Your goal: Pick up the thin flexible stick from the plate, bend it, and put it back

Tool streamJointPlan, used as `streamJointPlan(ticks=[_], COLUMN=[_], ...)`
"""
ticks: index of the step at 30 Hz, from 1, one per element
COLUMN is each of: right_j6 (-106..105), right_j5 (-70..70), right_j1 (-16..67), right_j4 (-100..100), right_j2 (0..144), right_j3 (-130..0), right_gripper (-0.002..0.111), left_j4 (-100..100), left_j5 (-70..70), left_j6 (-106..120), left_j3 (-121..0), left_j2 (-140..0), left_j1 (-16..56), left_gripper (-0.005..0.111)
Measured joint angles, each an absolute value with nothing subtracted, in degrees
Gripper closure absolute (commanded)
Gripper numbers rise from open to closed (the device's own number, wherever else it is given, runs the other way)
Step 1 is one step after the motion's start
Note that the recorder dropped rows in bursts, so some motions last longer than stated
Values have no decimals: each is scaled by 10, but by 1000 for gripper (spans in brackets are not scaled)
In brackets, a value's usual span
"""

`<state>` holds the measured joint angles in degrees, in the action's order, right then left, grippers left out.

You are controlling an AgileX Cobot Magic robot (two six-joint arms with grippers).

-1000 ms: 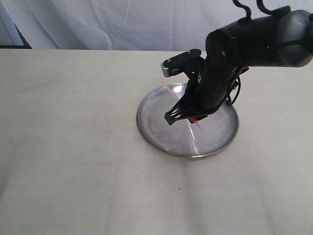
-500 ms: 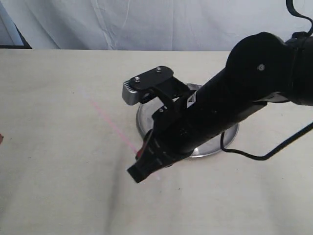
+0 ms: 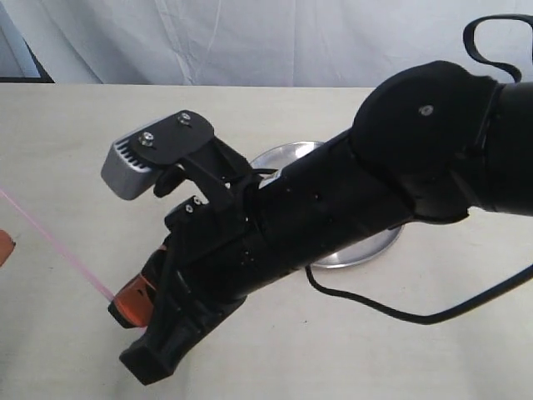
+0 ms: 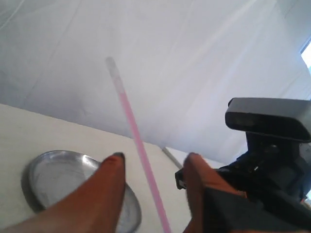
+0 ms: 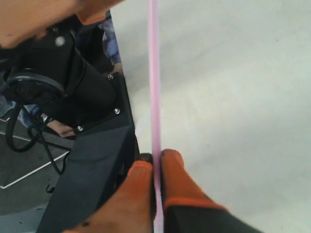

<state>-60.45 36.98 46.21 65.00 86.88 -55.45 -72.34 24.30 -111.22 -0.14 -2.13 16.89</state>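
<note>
My right gripper (image 3: 127,305) has reached across to the left and is shut on the thin pink stick (image 3: 52,242). The stick slants up and left from its orange fingertips, off the table. In the right wrist view the stick (image 5: 153,73) runs straight out from between the closed pads (image 5: 171,167). My left gripper (image 4: 154,159) is open. The stick (image 4: 137,138) passes through the gap between its fingers, touching neither, and its paler end points at the backdrop. Only one left fingertip (image 3: 4,247) shows at the exterior view's left edge. The silver plate (image 3: 366,248) lies mostly hidden behind the right arm.
The right arm's black body and grey wrist camera (image 3: 154,154) fill the middle of the exterior view. A black cable (image 3: 391,315) loops over the beige table (image 3: 67,133). A white cloth backdrop (image 3: 250,42) hangs behind.
The right gripper has lifted the stick off the plate and carried it left and toward the camera. A left fingertip has come into view at the left edge.
</note>
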Motion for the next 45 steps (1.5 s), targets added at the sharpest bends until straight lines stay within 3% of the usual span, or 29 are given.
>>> streamJointPlan(ticks=[2, 4, 12, 18, 19, 24, 42, 45], right_j6=[-610, -617, -647, -666, -667, -670, -671, -671], right_j5=[366, 364, 367, 367, 366, 361, 350, 331], right_j1=[462, 462, 468, 517, 523, 539, 539, 539], right_j4=[654, 659, 689, 706, 706, 707, 704, 709], right_j2=[867, 866, 866, 866, 867, 870, 824, 836], right_j3=[-555, -555, -555, -555, -555, -555, -555, -555], right_gripper=[109, 109, 109, 109, 109, 109, 108, 96], left_j4=[-712, -704, -698, -694, -694, -693, -710, -695], left_j5=[242, 239, 239, 271, 274, 288, 284, 292], left_j6=[-1132, -1144, -1151, -1153, -1153, -1141, -1095, -1095], left_j3=[-1, -1, -1, -1, -1, -1, -1, -1], left_j2=[-21, -21, -21, -21, -21, -21, -21, -21], left_j1=[169, 169, 169, 169, 169, 169, 169, 169], left_gripper=[40, 40, 51, 58, 61, 106, 106, 106])
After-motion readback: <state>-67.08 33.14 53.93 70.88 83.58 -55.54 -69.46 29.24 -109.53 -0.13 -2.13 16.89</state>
